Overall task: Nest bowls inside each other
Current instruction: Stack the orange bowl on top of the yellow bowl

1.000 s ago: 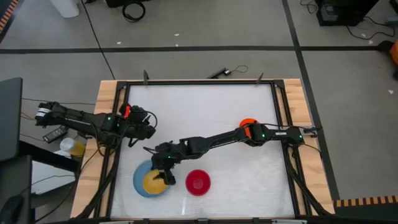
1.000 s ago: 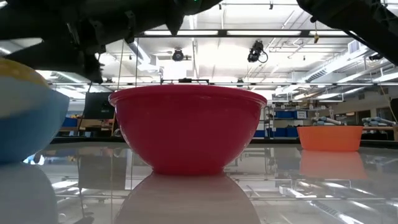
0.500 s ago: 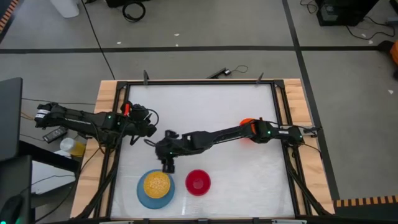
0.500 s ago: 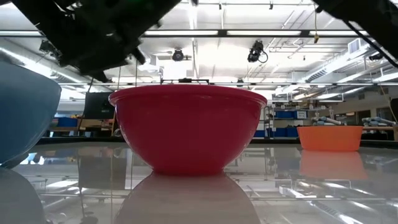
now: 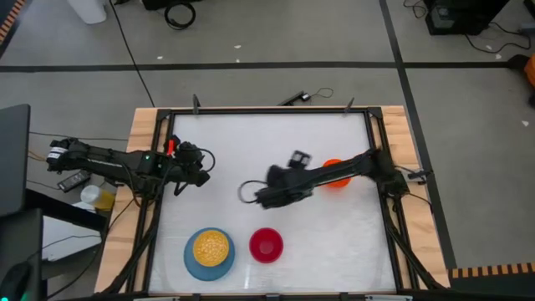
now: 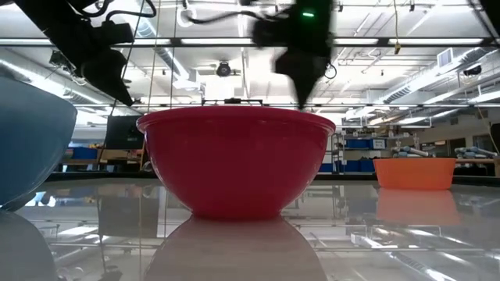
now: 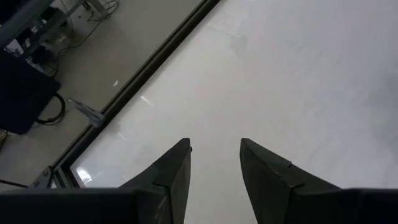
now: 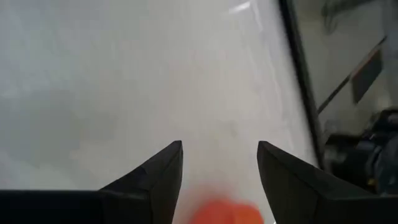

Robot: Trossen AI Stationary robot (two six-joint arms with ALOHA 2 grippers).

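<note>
A yellow bowl (image 5: 210, 246) lies inside the larger light blue bowl (image 5: 189, 259) near the table's front left. The blue bowl's wall (image 6: 31, 152) also shows in the low view. The red bowl (image 5: 266, 246) (image 6: 238, 160) stands right of it on its base. The orange bowl (image 5: 334, 174) (image 6: 414, 173) (image 8: 224, 211) stands at mid right, partly under my right arm. My right gripper (image 5: 295, 162) (image 6: 301, 94) (image 8: 219, 149) hangs open above the table, just left of the orange bowl. My left gripper (image 5: 201, 168) (image 7: 214, 146) waits open over the table's left side.
Black rails (image 5: 374, 150) on a wooden frame (image 5: 142, 134) border the white tabletop (image 5: 267, 142). Its middle and far edge are bare. A cable (image 5: 305, 96) lies on the floor beyond the far edge.
My right gripper has come up off the yellow bowl, which stays lying in the blue one. It has then swung toward the table's right and far side, toward the orange bowl, turning about as it went. The blue bowl has settled a little nearer the front edge.
</note>
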